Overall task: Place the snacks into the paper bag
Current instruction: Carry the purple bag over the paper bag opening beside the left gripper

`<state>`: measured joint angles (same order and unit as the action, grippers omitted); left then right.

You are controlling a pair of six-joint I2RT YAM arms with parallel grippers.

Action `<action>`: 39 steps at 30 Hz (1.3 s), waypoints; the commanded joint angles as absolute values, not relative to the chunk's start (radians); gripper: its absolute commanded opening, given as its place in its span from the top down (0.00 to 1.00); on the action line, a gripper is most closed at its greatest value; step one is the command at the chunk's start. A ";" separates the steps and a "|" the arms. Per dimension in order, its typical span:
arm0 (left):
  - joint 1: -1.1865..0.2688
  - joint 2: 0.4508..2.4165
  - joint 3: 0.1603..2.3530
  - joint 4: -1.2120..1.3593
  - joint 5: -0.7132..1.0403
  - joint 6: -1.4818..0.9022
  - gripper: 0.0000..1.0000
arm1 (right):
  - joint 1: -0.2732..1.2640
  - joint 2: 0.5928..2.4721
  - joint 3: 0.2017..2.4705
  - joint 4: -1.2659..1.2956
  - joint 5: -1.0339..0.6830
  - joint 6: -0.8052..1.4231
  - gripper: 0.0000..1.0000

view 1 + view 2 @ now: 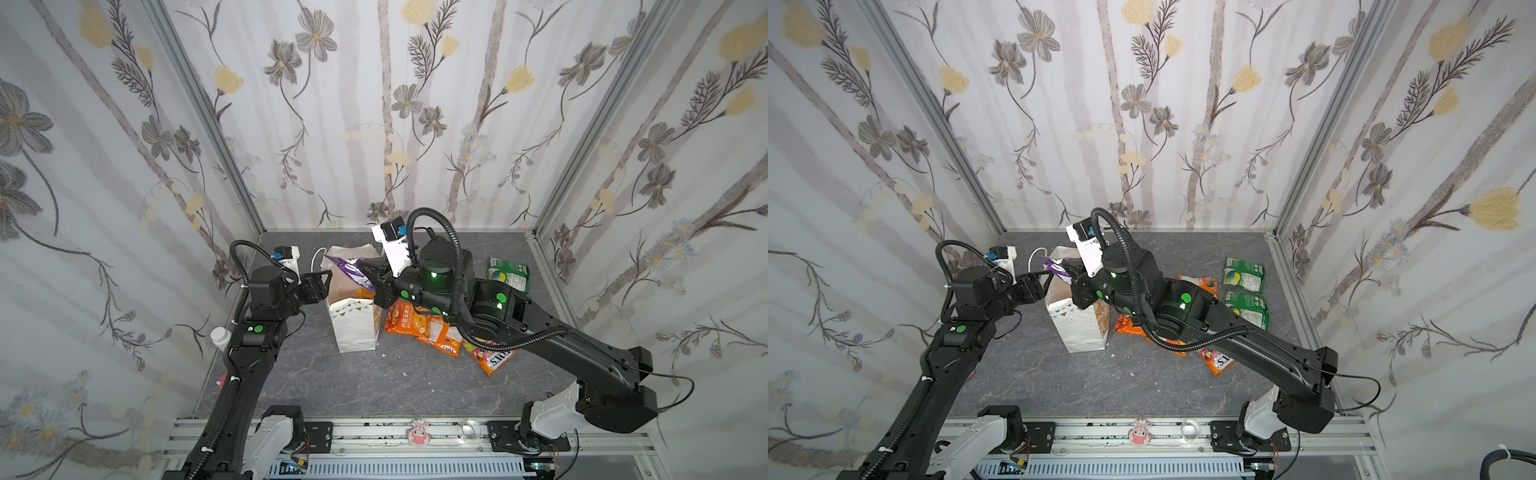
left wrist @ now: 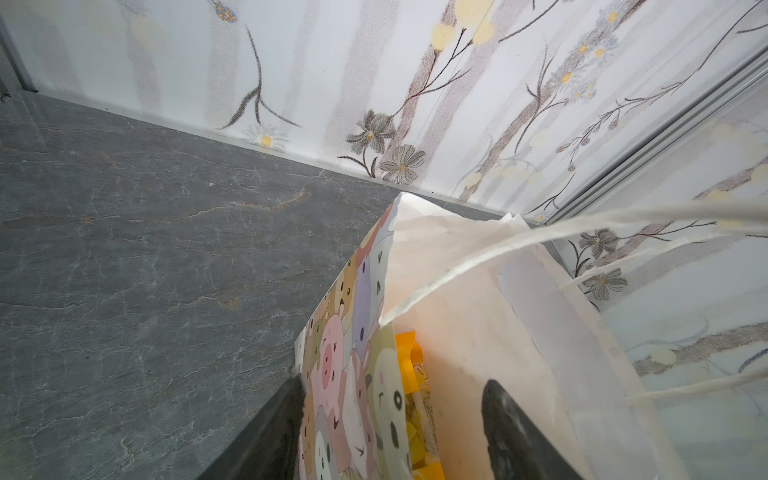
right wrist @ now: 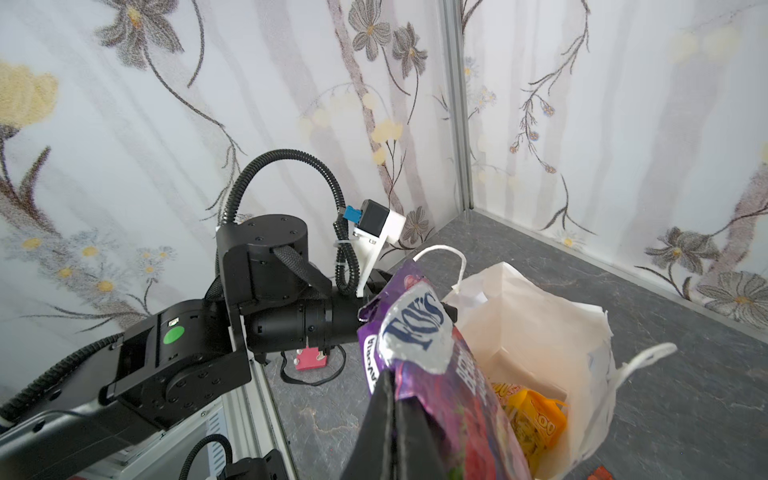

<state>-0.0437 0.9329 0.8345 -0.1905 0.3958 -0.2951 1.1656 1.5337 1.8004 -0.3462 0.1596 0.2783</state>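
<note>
Grey veined surface (image 1: 332, 386) bearing an upright bag (image 1: 355, 332), orange packets (image 1: 405, 322) just beside it, two green packets (image 1: 1246, 276) farther right.

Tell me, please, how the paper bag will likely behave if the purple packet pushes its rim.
Probably floppy: the paper bag shows creased, bowed walls. Likely light and tall, so it could tip; the left end effector at its rim may steady it. The purple packet looks crinkly, so should give.

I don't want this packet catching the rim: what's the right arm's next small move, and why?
Probably lower the right gripper deeper before opening: the purple FOX'S packet it pinches hangs over the paper bag's open mouth, its far end near the rim that the left gripper straddles, so a drop could snag.
</note>
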 commanded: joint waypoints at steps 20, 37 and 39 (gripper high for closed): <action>-0.042 0.927 0.827 -0.163 0.407 -0.310 0.32 | 1.154 1.759 1.854 -0.094 0.484 0.321 1.00; -0.041 0.935 0.827 -0.161 0.416 -0.311 0.32 | 1.141 1.669 1.617 0.116 0.584 0.409 1.00; -0.041 0.934 0.825 -0.158 0.420 -0.311 0.32 | 1.141 1.678 1.615 0.123 0.590 0.415 1.00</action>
<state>-0.0433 0.9340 0.8288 -0.1902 0.4114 -0.2993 1.1400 1.6821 1.6196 0.0189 0.5564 0.3897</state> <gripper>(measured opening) 0.679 0.049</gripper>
